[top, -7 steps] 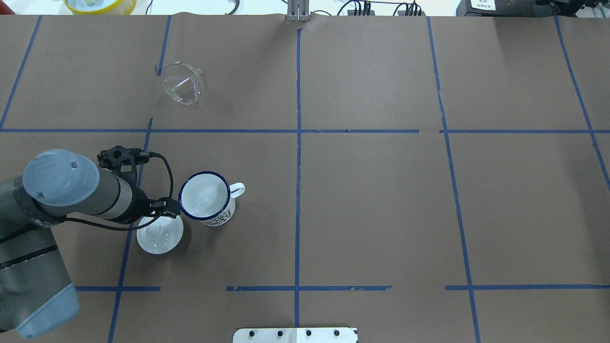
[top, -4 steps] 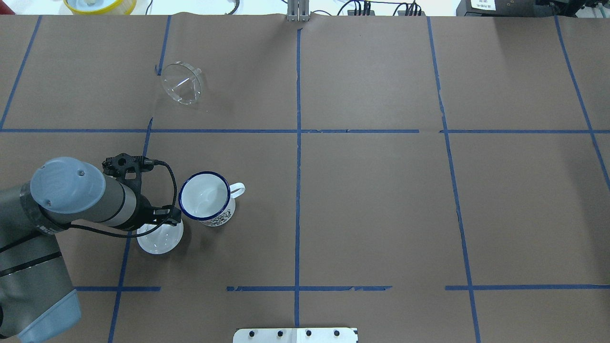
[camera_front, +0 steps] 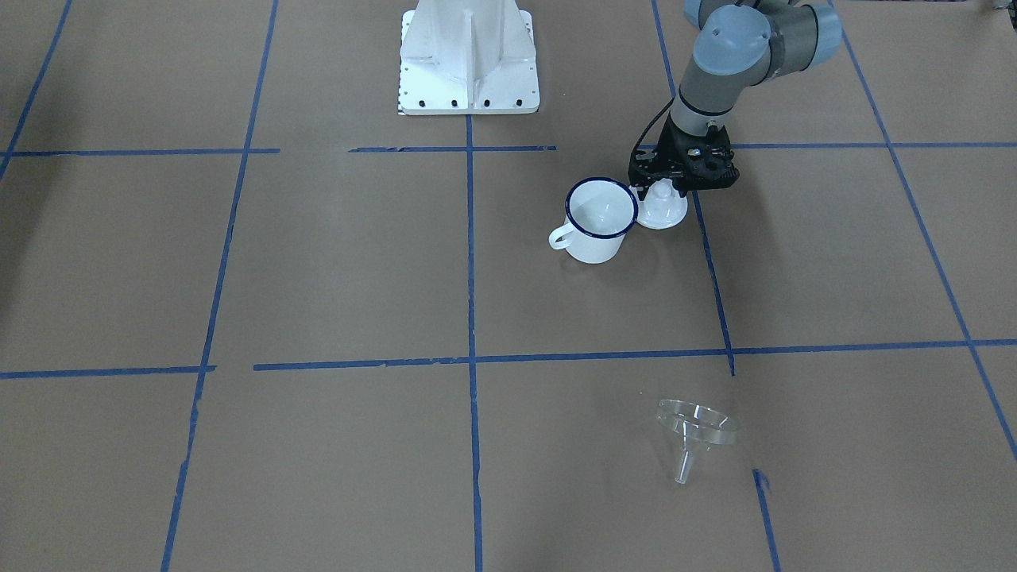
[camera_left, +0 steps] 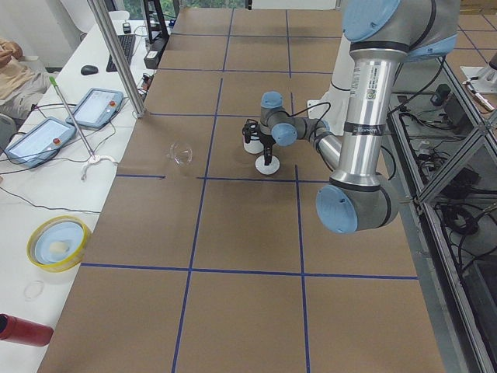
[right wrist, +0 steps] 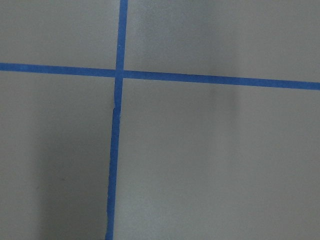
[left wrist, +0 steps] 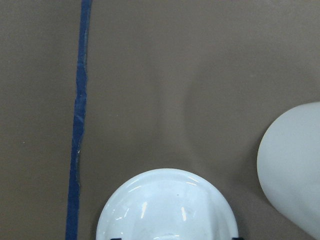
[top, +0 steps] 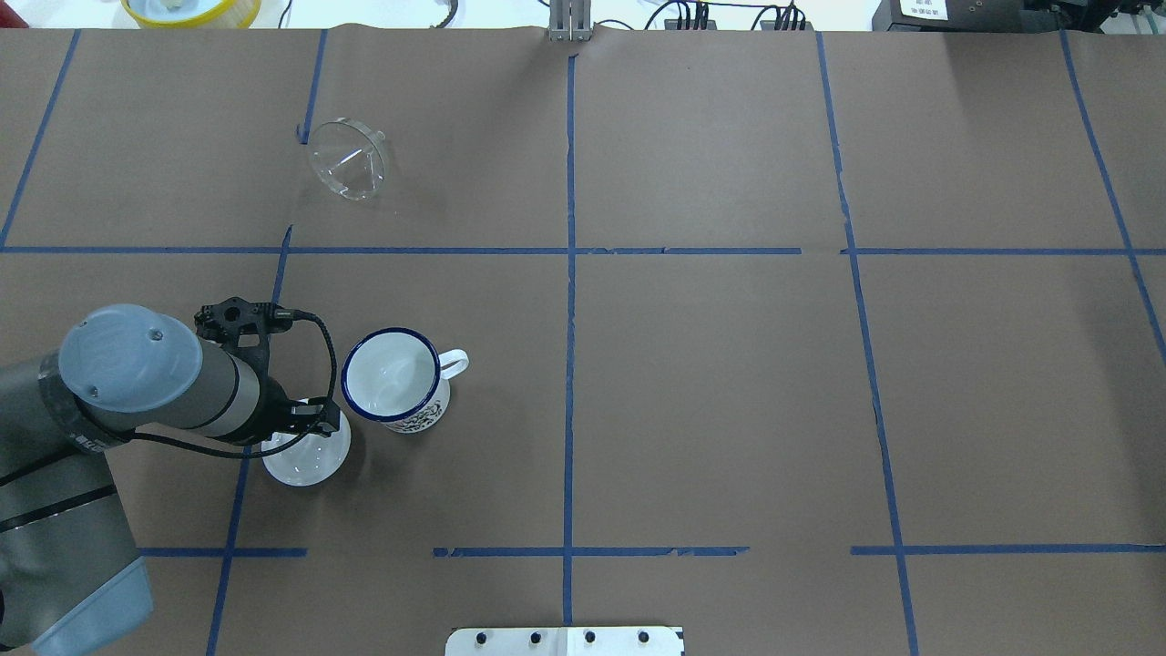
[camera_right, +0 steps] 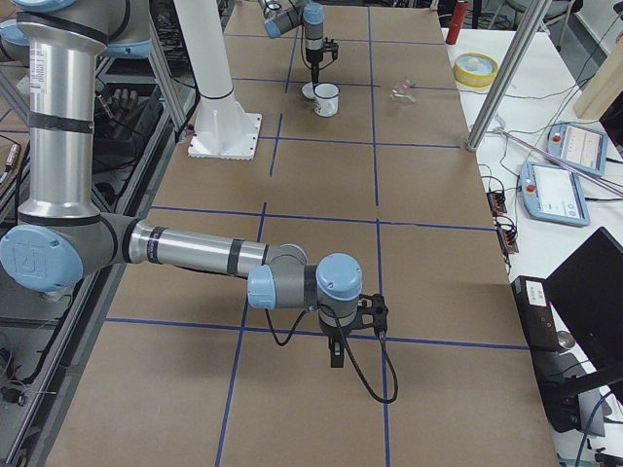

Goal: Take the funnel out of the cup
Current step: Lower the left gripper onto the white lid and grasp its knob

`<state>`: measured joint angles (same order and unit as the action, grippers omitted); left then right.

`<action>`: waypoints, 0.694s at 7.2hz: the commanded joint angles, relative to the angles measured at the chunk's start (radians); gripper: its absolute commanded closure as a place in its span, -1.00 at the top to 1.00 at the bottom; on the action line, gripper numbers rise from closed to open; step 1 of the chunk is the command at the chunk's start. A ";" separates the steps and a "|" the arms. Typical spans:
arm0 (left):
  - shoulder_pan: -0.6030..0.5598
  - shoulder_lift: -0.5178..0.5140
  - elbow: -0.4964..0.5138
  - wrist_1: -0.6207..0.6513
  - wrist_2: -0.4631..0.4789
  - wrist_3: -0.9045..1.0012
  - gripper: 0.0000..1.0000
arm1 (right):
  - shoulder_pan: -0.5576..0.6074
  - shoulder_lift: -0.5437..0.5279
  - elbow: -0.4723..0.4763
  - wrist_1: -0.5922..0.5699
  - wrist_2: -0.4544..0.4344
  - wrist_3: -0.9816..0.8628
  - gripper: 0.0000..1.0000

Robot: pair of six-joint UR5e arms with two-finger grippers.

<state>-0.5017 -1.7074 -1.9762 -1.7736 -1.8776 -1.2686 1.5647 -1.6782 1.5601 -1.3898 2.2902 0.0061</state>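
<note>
The clear funnel point(top: 348, 162) lies on its side on the brown table, far from the cup; it also shows in the front view point(camera_front: 691, 433). The cup point(top: 393, 378), a white mug with a dark blue rim, stands upright with nothing in it point(camera_front: 600, 218). My left gripper point(camera_front: 666, 189) hangs right over a white round lid with a knob point(top: 305, 460) beside the cup. In the left wrist view its dark fingertips stand apart at either side of the lid point(left wrist: 167, 205), open. My right gripper point(camera_right: 336, 358) hangs low over bare table, far from these things; I cannot tell its state.
The robot's white base plate point(camera_front: 469, 56) stands at the table's robot side. A yellow bowl point(top: 191, 9) and cables lie beyond the far edge. A metal pole point(camera_left: 116, 54) and tablets stand at the operators' side.
My left gripper, already over the white lid, has come down a little. The funnel, cup and lid have not moved.
</note>
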 commanded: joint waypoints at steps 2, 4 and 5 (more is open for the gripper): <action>0.000 0.002 -0.006 0.005 0.000 0.000 0.28 | 0.000 0.000 0.000 0.000 0.000 0.000 1.00; 0.000 0.002 -0.007 0.006 0.000 0.000 0.26 | 0.000 0.000 0.000 0.000 0.000 0.000 1.00; 0.000 0.005 -0.009 0.013 0.000 0.000 0.20 | 0.000 0.000 0.000 0.000 0.000 0.000 1.00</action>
<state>-0.5016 -1.7048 -1.9832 -1.7658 -1.8776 -1.2686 1.5647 -1.6782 1.5601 -1.3898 2.2902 0.0061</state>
